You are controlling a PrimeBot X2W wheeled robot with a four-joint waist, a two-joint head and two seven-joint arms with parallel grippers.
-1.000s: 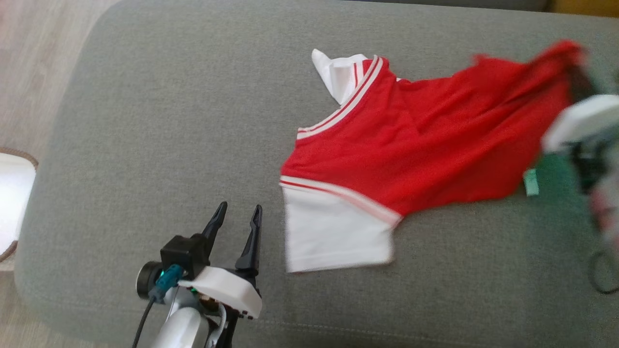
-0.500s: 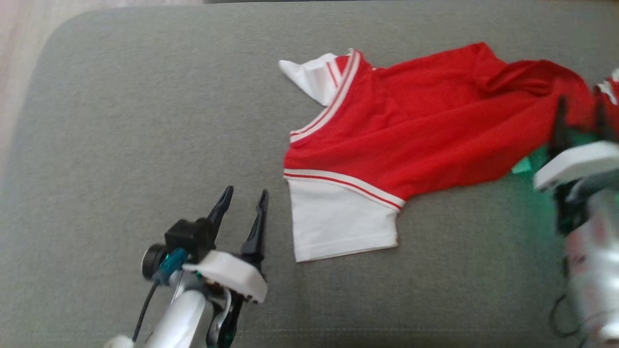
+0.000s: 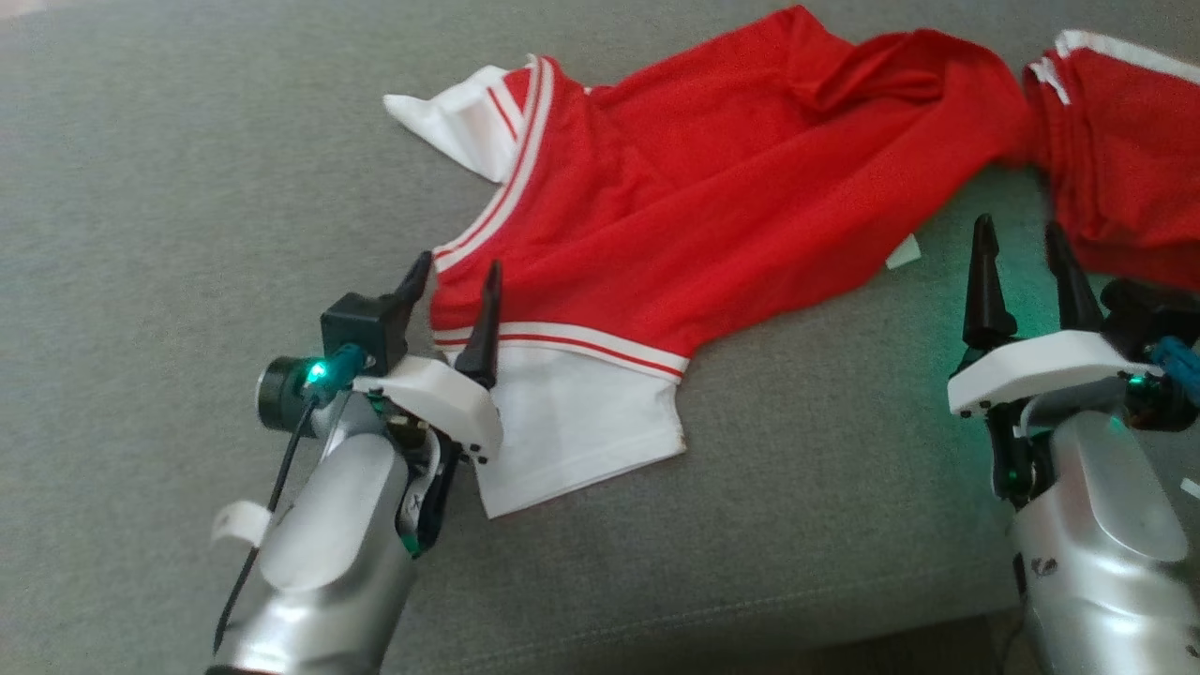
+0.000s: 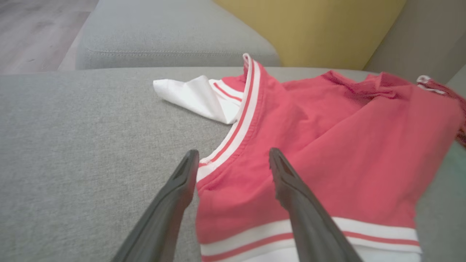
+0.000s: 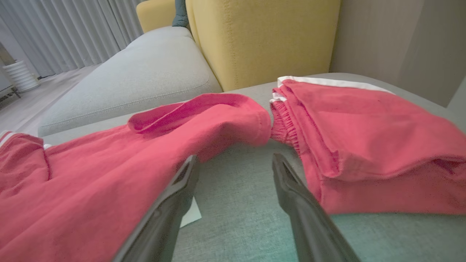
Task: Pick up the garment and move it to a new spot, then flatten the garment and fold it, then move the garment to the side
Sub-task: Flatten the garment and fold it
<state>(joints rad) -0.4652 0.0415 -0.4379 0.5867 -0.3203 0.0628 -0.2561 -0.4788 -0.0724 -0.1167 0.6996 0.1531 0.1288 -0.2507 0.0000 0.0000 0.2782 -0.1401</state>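
Note:
The garment (image 3: 703,187) is a red shirt with white sleeves and striped trim, spread loosely on the grey sofa seat (image 3: 187,234). My left gripper (image 3: 457,269) stands open at the shirt's near-left edge, by the seam above the white sleeve (image 3: 572,422). In the left wrist view its fingers (image 4: 233,154) straddle the striped edge of the garment (image 4: 327,145), holding nothing. My right gripper (image 3: 1018,230) is open over bare cushion just off the shirt's right hem. The right wrist view shows that gripper (image 5: 235,159) empty, with the garment (image 5: 91,182) to its left.
A second red piece with a white stripe (image 3: 1125,159) lies folded at the right, close to my right gripper, and appears again (image 5: 364,145) in the right wrist view. A yellow cushion (image 5: 262,40) stands behind. The seat's front edge (image 3: 656,628) runs below both arms.
My right gripper has opened, let go of the shirt's right hem and drawn back toward me. My left gripper has moved up to the shirt's edge. The camera has also shifted.

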